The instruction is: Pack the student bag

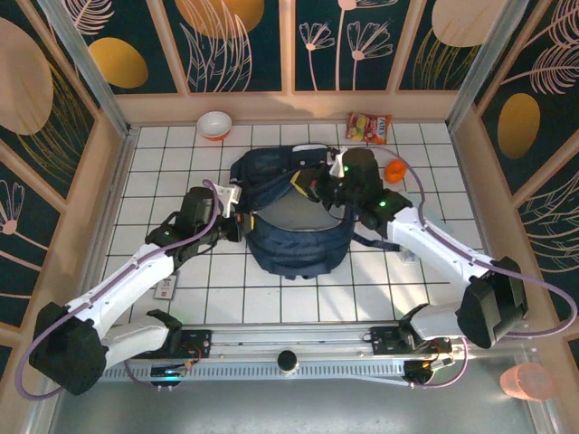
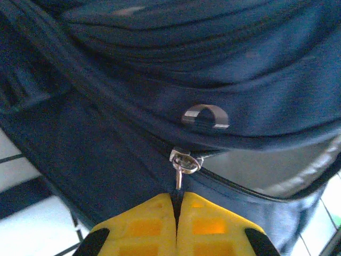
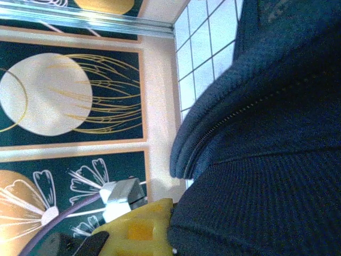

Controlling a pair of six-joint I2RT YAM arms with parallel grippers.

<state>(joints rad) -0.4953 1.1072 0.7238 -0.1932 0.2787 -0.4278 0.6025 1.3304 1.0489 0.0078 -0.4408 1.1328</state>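
1. The student bag (image 1: 294, 231) lies in the middle of the white tiled table (image 1: 181, 303), between my two arms. Its main compartment gapes upward and shows a grey lining (image 1: 291, 217).
2. My left gripper (image 2: 177, 198) is at the bag's left side. The yellow fingers (image 2: 144, 224) are pressed together with only a thin slit between them.
3. The metal zipper pull (image 2: 180, 172) runs straight down into that slit, so I have it pinched. The slider sits just above on the zip track, where the navy fabric meets the lining.
4. A small grey reflective loop (image 2: 205, 114) sits on the fabric fold just above the slider.
5. My right gripper (image 1: 327, 181) is at the far right rim of the opening, and its jaws are closed.
6. From the right wrist, one yellow finger (image 3: 139, 226) shows, with the navy fabric bunched hard against it and covering the other side. I read that as a grip on the bag's rim.
7. A zip line runs across the fabric above that finger.
8. Beyond the bag, an empty bowl, white inside and orange outside (image 1: 214, 124), sits near the back wall on the left.
9. A colourful snack packet (image 1: 369, 127) lies near the back wall on the right.
10. A small orange object (image 1: 394, 170) rests just right of the bag, beside my right wrist.
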